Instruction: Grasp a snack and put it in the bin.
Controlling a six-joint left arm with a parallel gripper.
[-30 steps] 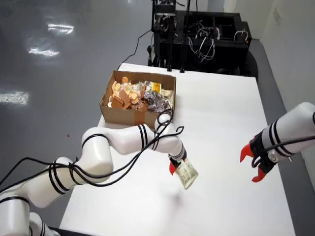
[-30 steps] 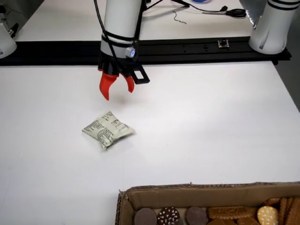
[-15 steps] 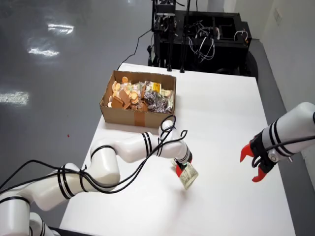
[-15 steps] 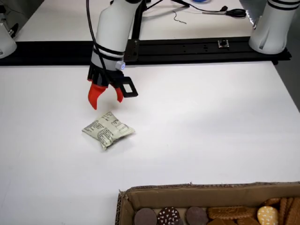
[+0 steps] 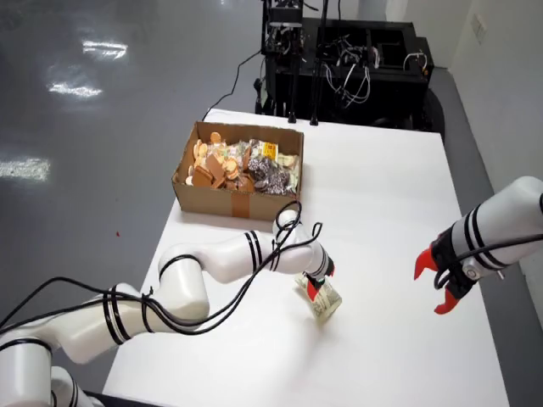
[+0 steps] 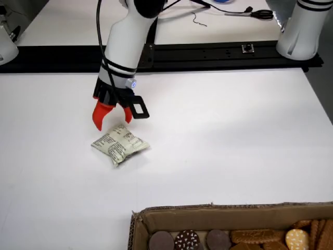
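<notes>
One snack packet (image 6: 120, 145) has just been released onto the worktop (image 6: 234, 146); the pincer (image 6: 111, 116) hangs apart just above it, so binning must be reattempted.

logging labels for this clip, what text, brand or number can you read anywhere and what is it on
No text can be quoted from either view.
snack packet: dark printed lines cover its face, too small to read.
cardboard box: no print visible on its walls.
wrappers in the box: blurred, no brand legible.
arm wrist above the gripper: a small blue mark, not readable.
</notes>
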